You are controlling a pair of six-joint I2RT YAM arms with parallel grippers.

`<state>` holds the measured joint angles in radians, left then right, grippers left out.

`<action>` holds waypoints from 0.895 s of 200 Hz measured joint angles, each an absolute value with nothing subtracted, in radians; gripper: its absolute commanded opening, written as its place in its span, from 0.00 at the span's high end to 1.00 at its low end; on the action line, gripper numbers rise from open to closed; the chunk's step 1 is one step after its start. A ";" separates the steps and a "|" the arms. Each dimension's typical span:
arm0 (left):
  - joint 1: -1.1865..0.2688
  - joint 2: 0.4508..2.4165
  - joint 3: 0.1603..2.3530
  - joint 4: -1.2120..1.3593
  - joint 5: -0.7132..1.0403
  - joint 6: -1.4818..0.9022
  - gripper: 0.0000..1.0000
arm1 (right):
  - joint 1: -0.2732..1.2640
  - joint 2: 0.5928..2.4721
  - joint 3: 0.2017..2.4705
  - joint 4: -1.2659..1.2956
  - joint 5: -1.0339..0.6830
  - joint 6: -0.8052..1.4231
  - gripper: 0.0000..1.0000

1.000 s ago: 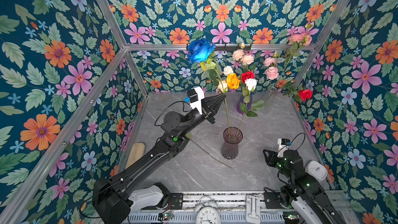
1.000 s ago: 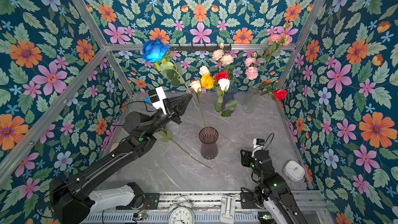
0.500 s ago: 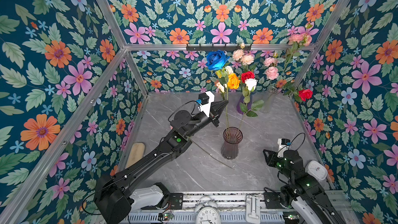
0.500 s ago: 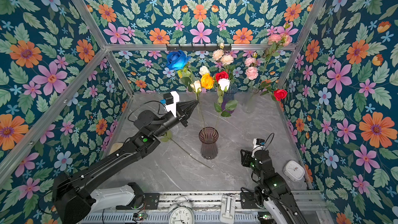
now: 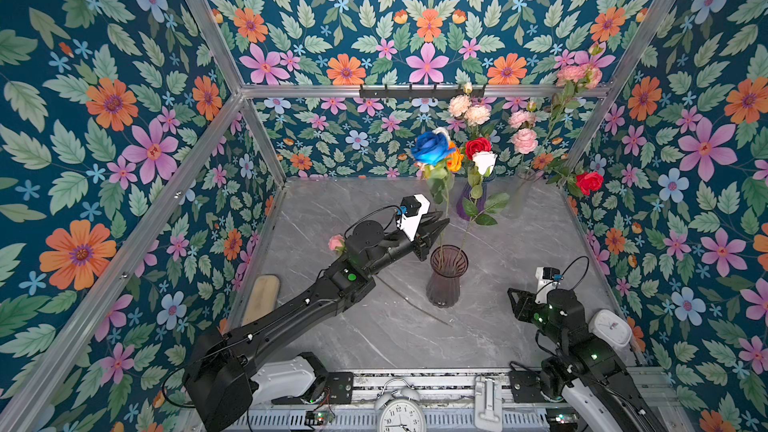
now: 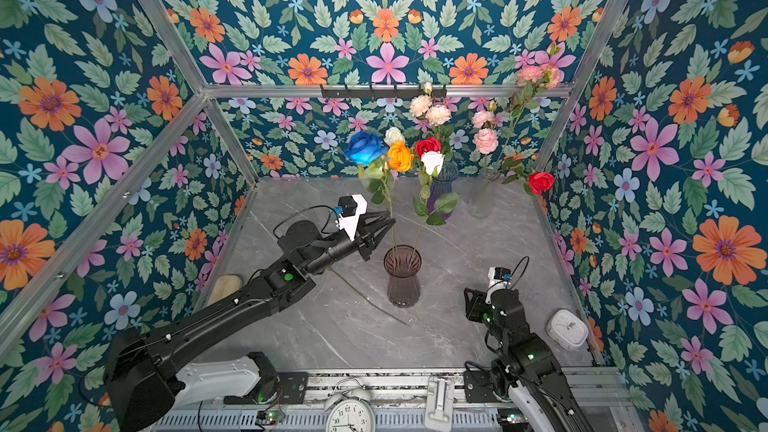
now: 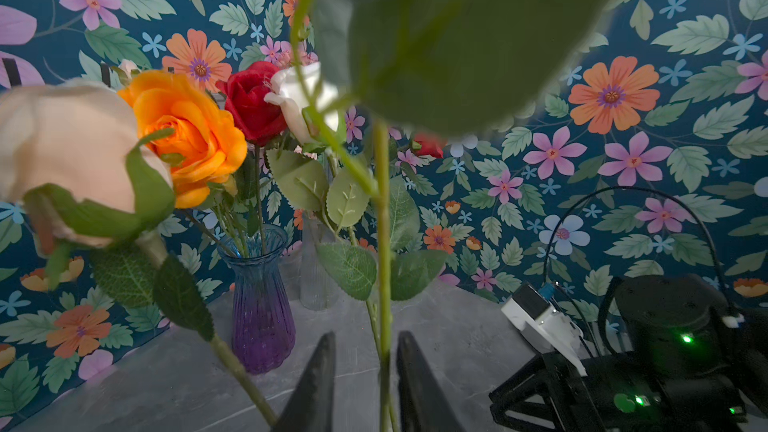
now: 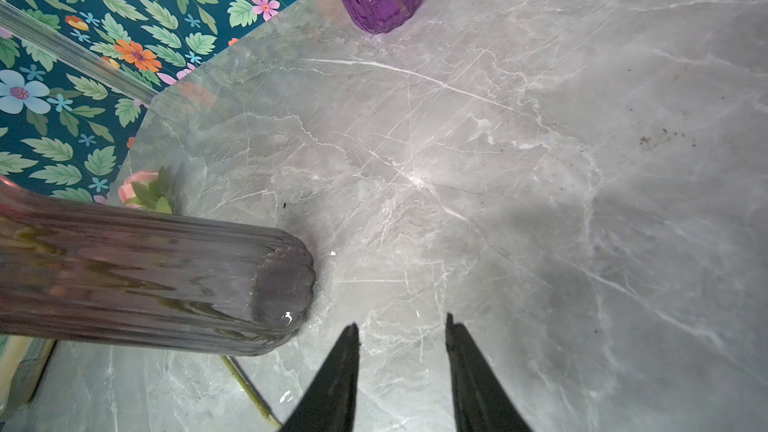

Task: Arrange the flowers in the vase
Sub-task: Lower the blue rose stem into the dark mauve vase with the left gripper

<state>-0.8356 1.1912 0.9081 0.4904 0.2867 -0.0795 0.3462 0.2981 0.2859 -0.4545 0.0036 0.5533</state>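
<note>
A smoky ribbed vase (image 5: 448, 280) (image 6: 402, 276) (image 8: 166, 280) stands mid-table. A blue rose (image 5: 432, 146) (image 6: 365, 147) rises from it, its stem (image 7: 384, 243) running down into the mouth beside a white rose (image 5: 484, 162) and a cream rose (image 7: 70, 143). My left gripper (image 5: 442, 224) (image 6: 388, 222) (image 7: 365, 347) hangs just above the rim, open, the blue rose's stem loose between its fingers. A pink flower (image 5: 336, 243) (image 8: 135, 191) lies on the table, partly under the left arm. My right gripper (image 5: 515, 303) (image 6: 471, 305) (image 8: 401, 326) is open and empty, low beside the vase.
A blue-purple vase (image 5: 473, 201) (image 7: 262, 305) with orange and red roses and a clear vase (image 5: 521, 193) with pink blooms and a red rose stand at the back. A beige block (image 5: 259, 299) lies left, a white clock (image 5: 611, 328) right, an alarm clock (image 5: 401, 413) in front.
The left arm swung the blue rose rightward and lowered its stem into the smoky vase, then its jaws parted from the stem. The right arm has not moved.
</note>
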 measured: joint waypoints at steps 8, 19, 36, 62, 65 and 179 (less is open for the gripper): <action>-0.836 1.178 0.898 0.482 0.278 -0.080 0.56 | 0.346 0.298 0.286 -0.455 0.004 0.553 0.62; -0.836 1.158 0.882 0.469 0.259 -0.080 0.53 | 0.346 0.298 0.286 -0.455 0.004 0.553 0.62; -0.836 1.126 0.865 0.440 0.231 -0.079 0.51 | 0.346 0.298 0.286 -0.455 0.004 0.553 0.62; -0.836 1.115 0.890 0.341 0.185 -0.075 0.51 | 0.346 0.298 0.286 -0.455 0.004 0.553 0.62; -0.836 1.116 0.895 0.324 0.179 -0.073 0.51 | 0.346 0.298 0.286 -0.455 0.004 0.553 0.62; -0.833 1.187 1.036 -0.034 -0.039 -0.107 0.40 | 0.346 0.312 0.286 -0.455 0.005 0.554 0.62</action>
